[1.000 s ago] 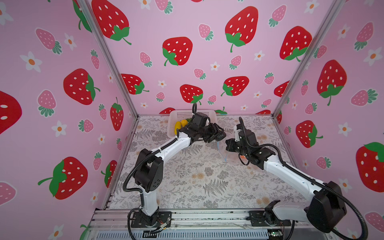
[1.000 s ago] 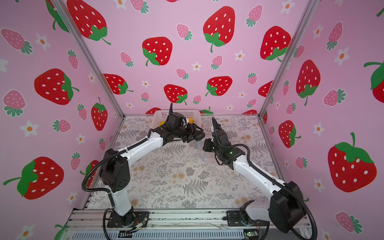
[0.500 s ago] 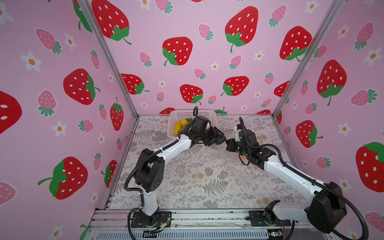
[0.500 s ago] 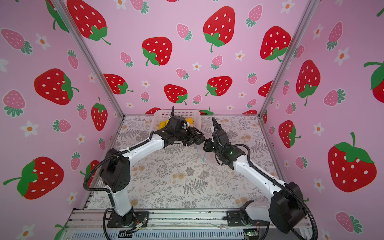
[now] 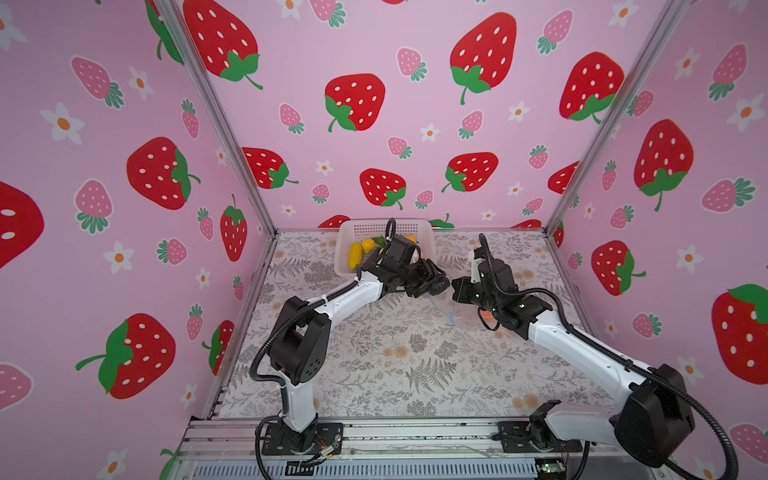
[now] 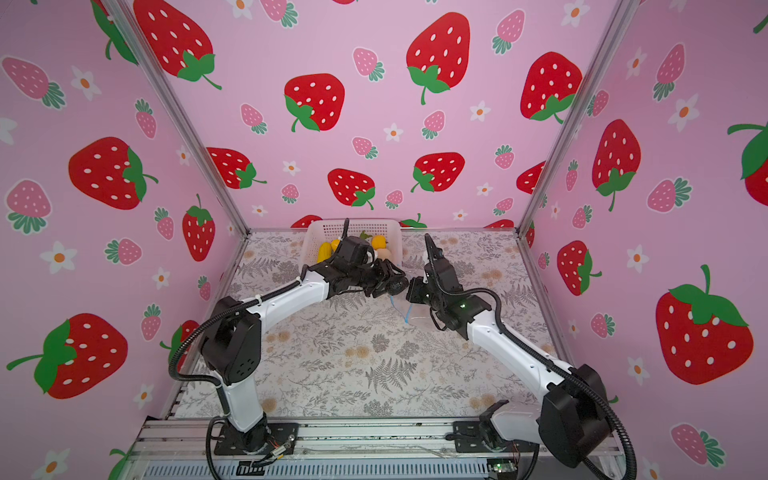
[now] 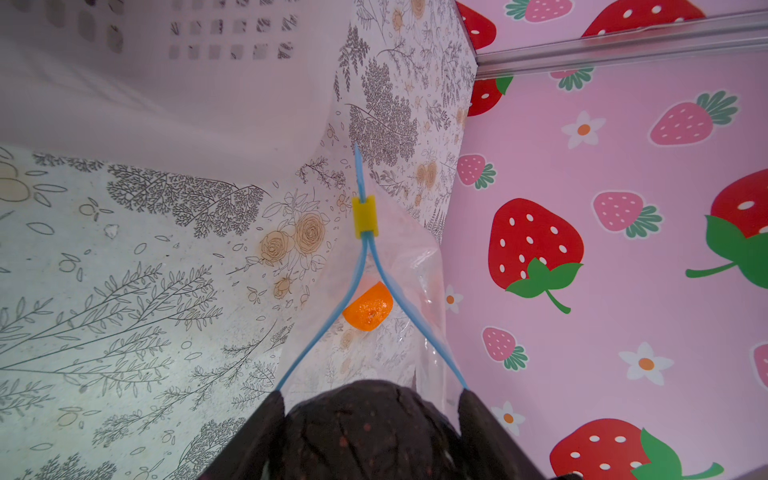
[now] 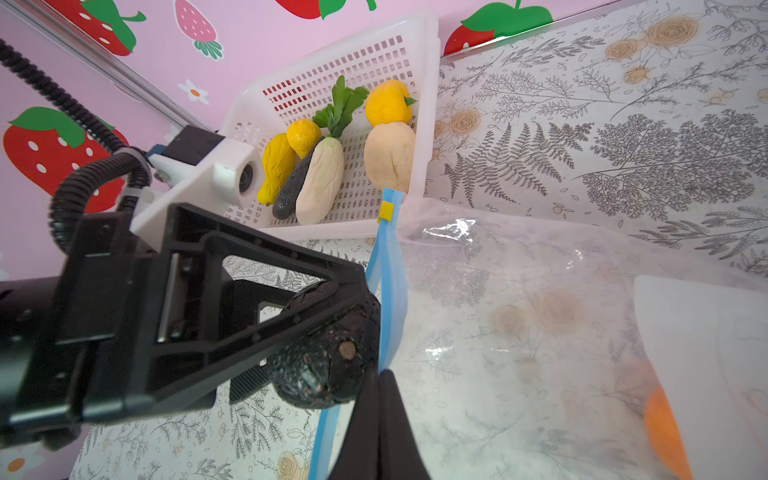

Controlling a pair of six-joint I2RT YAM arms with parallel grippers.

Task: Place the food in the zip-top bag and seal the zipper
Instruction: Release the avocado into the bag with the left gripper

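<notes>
My left gripper (image 7: 372, 401) is shut on a dark, bumpy piece of food (image 7: 365, 436), held right at the mouth of the clear zip-top bag (image 7: 419, 266). The light-blue zipper (image 7: 320, 328) spreads in a V from its yellow slider (image 7: 364, 217), and an orange piece (image 7: 369, 307) lies inside. My right gripper (image 8: 380, 376) is shut on one lip of the zipper (image 8: 392, 282), holding it up beside the dark piece (image 8: 328, 370). In both top views the grippers (image 5: 436, 284) (image 6: 411, 291) meet mid-table over the bag (image 5: 449, 309).
A white mesh basket (image 8: 428, 83) stands against the back wall just behind the bag. It holds a white radish (image 8: 320, 178), yellow corn (image 8: 276, 166), a beige piece (image 8: 390, 153) and other yellow and dark pieces. The bag's white label (image 8: 706, 353) faces up. Pink walls close in three sides.
My left gripper has moved down a little with the dark piece at the bag's mouth. The right gripper has stayed put on the zipper.
</notes>
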